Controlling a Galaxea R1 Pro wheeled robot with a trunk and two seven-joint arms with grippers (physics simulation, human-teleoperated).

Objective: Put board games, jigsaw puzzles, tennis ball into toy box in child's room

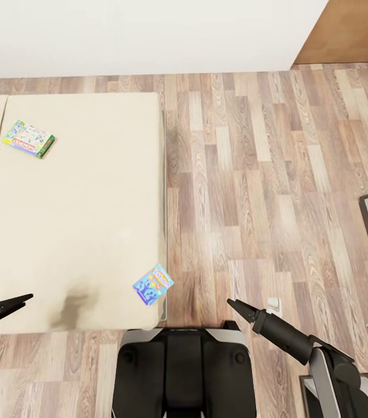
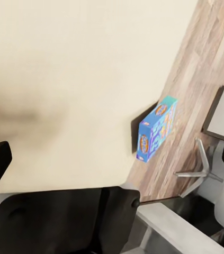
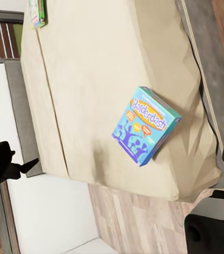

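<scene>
Your left jaws [image 1: 26,299] and right jaws [image 1: 233,303] are both looking pinched together, holding nothing. The blue board game [image 1: 153,284] is lying at the bed [image 1: 85,220] corner between them — the green-edged game [image 1: 29,139] far beyond the left jaws.

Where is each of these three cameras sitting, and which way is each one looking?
Head view: from the robot's head, looking down over the bed, wood floor, both arms and the base; left claw, right claw.
Left wrist view: on the left arm, facing across the bed's near corner toward the blue board game.
Right wrist view: on the right arm, facing along the bed, with dark robot parts at the edges.
All three share the blue board game; head and right wrist also share the green-edged board game.
</scene>
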